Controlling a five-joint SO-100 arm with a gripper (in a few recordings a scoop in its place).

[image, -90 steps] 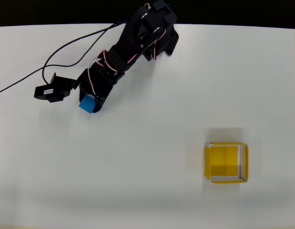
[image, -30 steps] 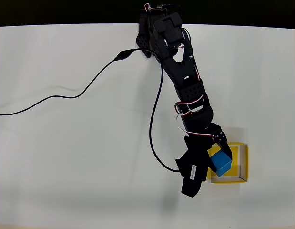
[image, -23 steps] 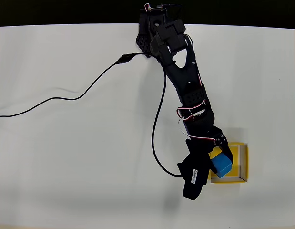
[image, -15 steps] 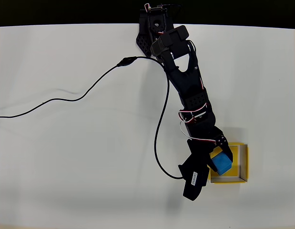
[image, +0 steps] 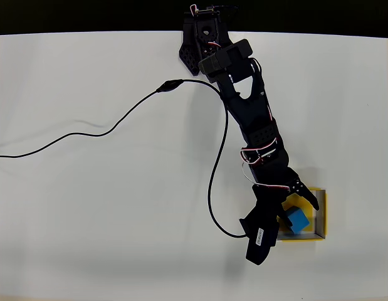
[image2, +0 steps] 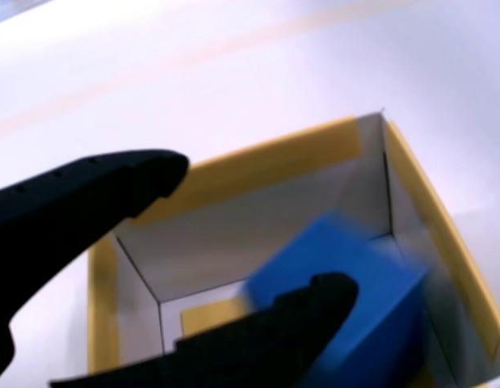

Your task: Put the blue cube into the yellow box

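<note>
- My fingers (image: 301, 204) are spread apart right over the yellow box (image: 321, 216), and nothing is pinched between them. In the wrist view one finger (image2: 88, 202) sits up over the box's far-left wall and the other (image2: 266, 339) crosses low in front.
- The blue cube (image: 299, 219) is inside the box walls, near its middle in the overhead view, and well clear of the bare worktop (image: 118, 207).
- Why here: my guess is I'm parked above the opening so the cube lands inside and not on the rim.
- The cube's blurry in the wrist view (image2: 346, 299), so I can't tell if it's resting on the floor or dropping.
- It's a cube, so there's no real long axis. Its edges look twisted a bit off the box walls and it seems tipped.
</note>
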